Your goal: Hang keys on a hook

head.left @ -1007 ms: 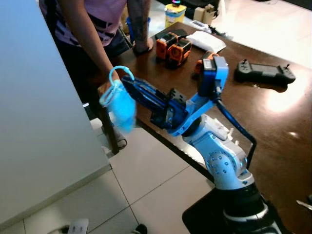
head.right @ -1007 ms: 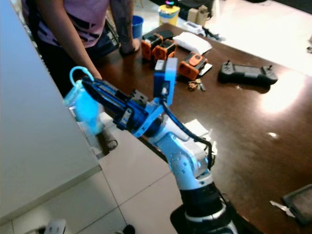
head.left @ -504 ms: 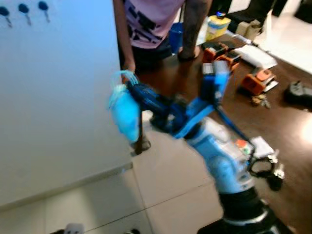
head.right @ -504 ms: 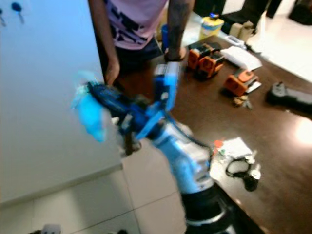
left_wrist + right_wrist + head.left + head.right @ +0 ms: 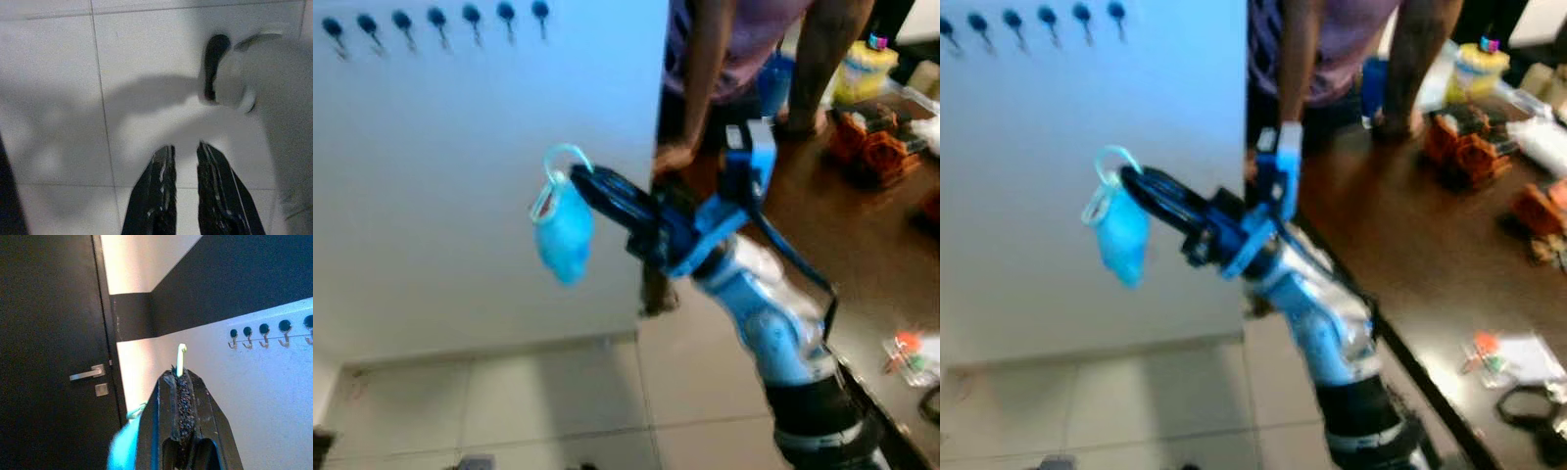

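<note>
Right gripper pinches the loop of the blue key pouch, raised before the white panel below a row of hooks.

Dark wood table at right: orange blocks, yellow-lidded tub (beyond the table), white paper w/ small bits, black cable near edge. Pale tiled floor below, running up to white panel w/ row of hooks.

Our right arm is silver tinted blue (a black cable loops beside it), with a black cuff below, and our right gripper has long black rough-padded fingers.
</note>
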Robot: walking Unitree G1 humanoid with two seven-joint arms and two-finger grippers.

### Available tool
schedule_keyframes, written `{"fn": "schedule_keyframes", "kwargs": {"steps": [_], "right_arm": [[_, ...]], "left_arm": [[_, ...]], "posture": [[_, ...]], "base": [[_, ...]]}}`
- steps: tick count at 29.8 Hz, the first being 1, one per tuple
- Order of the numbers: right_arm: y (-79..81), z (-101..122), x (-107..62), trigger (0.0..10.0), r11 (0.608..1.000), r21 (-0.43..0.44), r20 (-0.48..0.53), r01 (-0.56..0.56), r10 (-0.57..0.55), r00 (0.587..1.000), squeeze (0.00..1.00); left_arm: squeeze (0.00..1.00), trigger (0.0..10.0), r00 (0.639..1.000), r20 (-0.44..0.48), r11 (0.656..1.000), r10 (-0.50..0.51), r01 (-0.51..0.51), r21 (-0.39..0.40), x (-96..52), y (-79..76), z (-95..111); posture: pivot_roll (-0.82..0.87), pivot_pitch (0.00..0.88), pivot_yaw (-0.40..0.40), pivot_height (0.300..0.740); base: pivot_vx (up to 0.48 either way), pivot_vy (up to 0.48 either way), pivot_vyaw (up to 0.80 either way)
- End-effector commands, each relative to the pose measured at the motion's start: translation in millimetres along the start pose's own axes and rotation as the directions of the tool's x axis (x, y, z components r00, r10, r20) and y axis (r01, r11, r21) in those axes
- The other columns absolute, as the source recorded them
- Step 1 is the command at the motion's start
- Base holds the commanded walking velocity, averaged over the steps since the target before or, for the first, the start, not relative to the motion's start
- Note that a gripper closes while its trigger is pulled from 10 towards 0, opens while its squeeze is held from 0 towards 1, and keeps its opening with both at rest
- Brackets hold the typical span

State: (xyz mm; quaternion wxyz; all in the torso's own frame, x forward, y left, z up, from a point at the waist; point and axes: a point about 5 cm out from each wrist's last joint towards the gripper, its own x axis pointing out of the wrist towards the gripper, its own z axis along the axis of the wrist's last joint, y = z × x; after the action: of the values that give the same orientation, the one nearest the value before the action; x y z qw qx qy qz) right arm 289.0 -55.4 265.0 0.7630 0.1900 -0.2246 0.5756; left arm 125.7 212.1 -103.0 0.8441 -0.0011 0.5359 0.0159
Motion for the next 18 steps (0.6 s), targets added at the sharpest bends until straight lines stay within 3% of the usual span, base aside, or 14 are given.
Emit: {"fn": "schedule_keyframes", "kwargs": {"steps": [1,18], "right_arm": [[-4.5,-1.1,2.3,10.0,0.998,0.009,0.013,0.062,-0.062,0.998,0.0],[-6.2,7.4,-3.2,10.0,0.998,0.022,0.044,0.066,-0.067,0.997,0.0]], "left_arm": [[0.0,10.0,1.0,-0.017,1.0,-0.002,0.002,0.008,-0.8,0.8,-5.0],[0.0,10.0,1.0,-0.022,1.0,-0.013,0.013,0.017,-0.9,-1.0,-7.3]], "posture": [[0.0,0.018,0.067,0.74],[-0.02,0.033,0.077,0.74]], "base": [[0.311,0.0,0.0],[0.332,0.0,0.0]]}}
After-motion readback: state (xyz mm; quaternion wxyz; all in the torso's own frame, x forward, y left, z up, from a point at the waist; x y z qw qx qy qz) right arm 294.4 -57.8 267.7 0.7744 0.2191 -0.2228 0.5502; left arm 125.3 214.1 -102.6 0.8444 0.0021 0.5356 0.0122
